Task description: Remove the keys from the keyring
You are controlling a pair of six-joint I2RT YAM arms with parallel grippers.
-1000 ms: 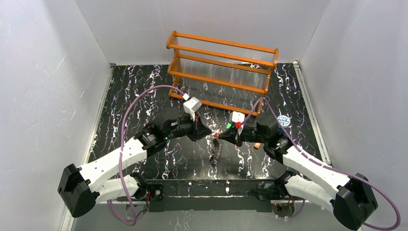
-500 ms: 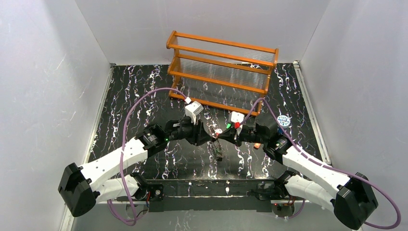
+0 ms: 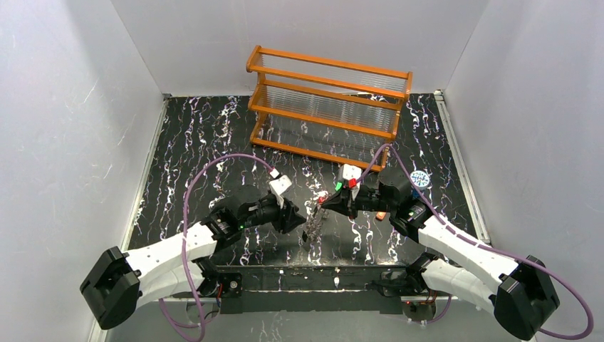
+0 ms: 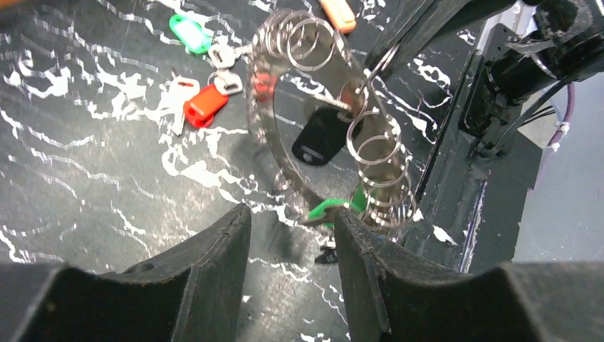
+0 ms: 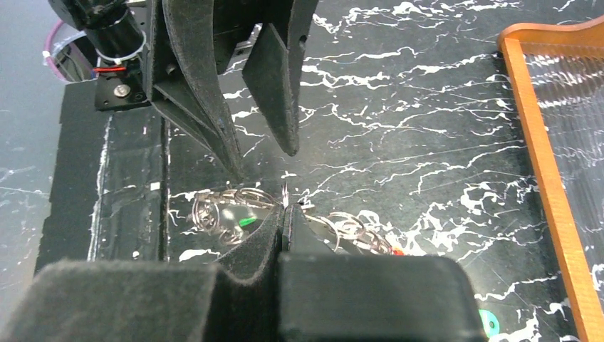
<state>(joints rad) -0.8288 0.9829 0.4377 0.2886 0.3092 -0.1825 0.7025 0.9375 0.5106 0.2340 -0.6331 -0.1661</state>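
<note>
The keyring (image 4: 269, 135), a wide toothed metal ring strung with several small wire rings, hangs tilted above the table. My right gripper (image 5: 285, 212) is shut on its upper edge (image 3: 322, 201). A black-headed key (image 4: 319, 137) and a green-headed key (image 4: 333, 208) hang on it. My left gripper (image 4: 292, 221) is open just in front of the ring's lower edge, with nothing between its fingers (image 5: 274, 78). Loose keys lie on the table beyond: a green one (image 4: 189, 32) and a red one (image 4: 206, 105).
An orange wooden rack (image 3: 327, 100) of clear tubes stands at the back. A blue-white lid (image 3: 420, 178) lies at the right. An orange tag (image 4: 338, 13) rests on the table to the right of the ring. The black near-edge bar (image 3: 306, 274) runs below both grippers.
My left gripper has opened and drawn back toward the near edge, away from the right gripper. The keyring has swung lower and left. The right arm has stayed put.
</note>
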